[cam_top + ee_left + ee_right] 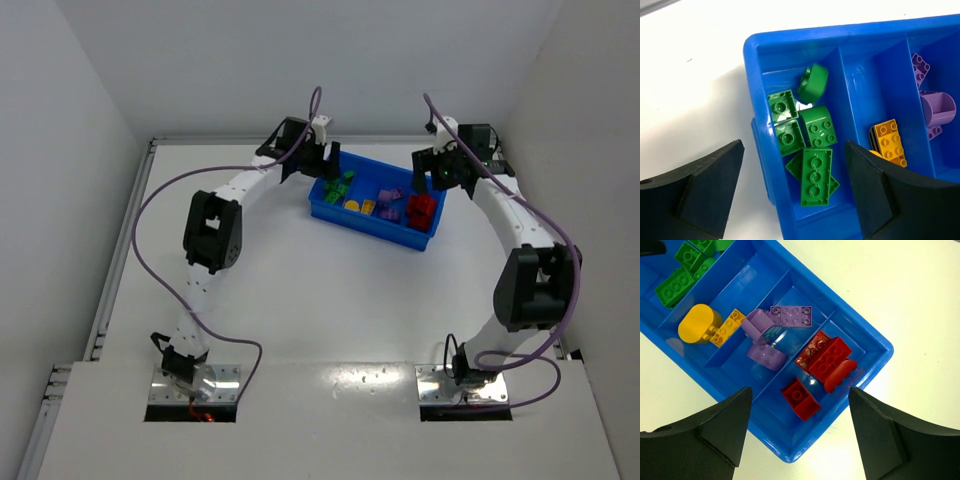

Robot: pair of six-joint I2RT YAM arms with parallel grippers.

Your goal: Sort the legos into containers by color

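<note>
The blue bin (365, 222) stands at the back middle of the table, its compartments holding legos by colour. Green bricks (340, 188) fill the left end, then yellow (360, 206), purple (388, 197) and red (422, 208). My left gripper (325, 165) hovers open over the green compartment. In the left wrist view its empty gripper (792, 145) frames the green bricks (816, 172), with a yellow one (890, 142) beside them. My right gripper (430, 175) hangs open above the red end. The right wrist view shows the gripper (800, 390) empty over the red bricks (830, 355).
The white table is walled on the left, back and right. The left wrist view shows the bin's left wall (756, 90) and purple pieces (938, 107) at the right. The right wrist view shows the bin's near corner (785, 447), purple pieces (767, 352) and a yellow piece (700, 324).
</note>
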